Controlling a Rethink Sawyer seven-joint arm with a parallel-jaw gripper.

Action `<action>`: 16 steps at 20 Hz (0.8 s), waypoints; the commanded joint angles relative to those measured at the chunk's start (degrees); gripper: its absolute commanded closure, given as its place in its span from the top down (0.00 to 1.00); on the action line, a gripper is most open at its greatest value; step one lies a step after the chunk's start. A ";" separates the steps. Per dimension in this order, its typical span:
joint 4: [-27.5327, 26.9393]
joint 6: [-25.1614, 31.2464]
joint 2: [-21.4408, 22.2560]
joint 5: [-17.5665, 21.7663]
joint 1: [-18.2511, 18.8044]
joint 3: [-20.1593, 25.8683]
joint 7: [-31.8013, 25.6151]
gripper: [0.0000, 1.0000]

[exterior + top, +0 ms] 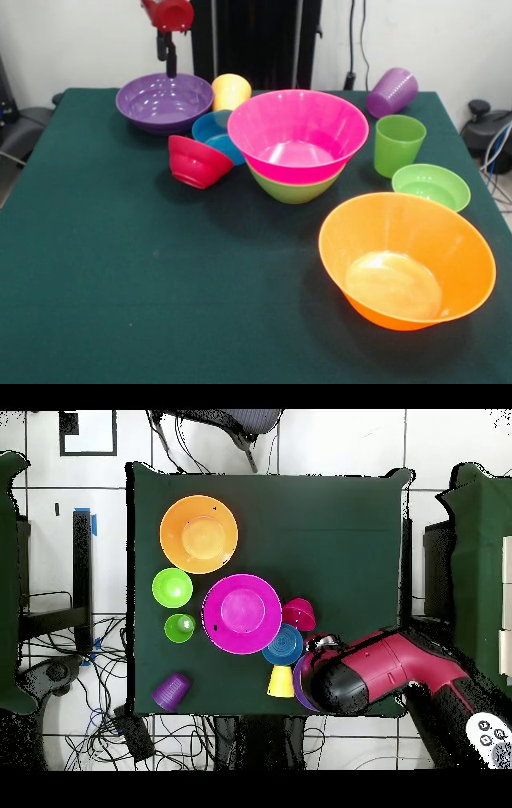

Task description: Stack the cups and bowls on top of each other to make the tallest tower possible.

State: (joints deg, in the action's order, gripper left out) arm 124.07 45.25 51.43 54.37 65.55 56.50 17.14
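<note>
The tower is a large pink bowl (298,132) nested in a medium green bowl (292,190) at mid-table; only the pink bowl (242,613) shows from overhead. My gripper (170,72) hangs well above the near side of the purple bowl (164,102), holding nothing I can see. Between that bowl and the tower are a yellow cup (230,90) on its side, a blue bowl (214,132) and a tilted red bowl (196,162). A purple cup (392,91) lies on its side, and a green cup (398,144) stands upright. A light green bowl (430,186) and a large orange bowl (406,260) sit apart.
From overhead, the red arm (380,669) covers most of the purple bowl (300,692). The dark green table (120,280) has open cloth along its near left side. Cables and chair parts lie on the floor beyond the table's edges.
</note>
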 commanded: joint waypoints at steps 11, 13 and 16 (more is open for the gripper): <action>-2.90 -5.27 -10.14 14.65 -0.08 -5.79 -3.85 1.00; -3.01 -5.52 -10.78 15.81 0.03 -6.27 -3.70 1.00; -2.95 -5.90 -11.24 16.52 0.59 -6.54 -4.36 1.00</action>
State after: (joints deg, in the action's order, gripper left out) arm 123.00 41.53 44.75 64.32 66.84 54.17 17.14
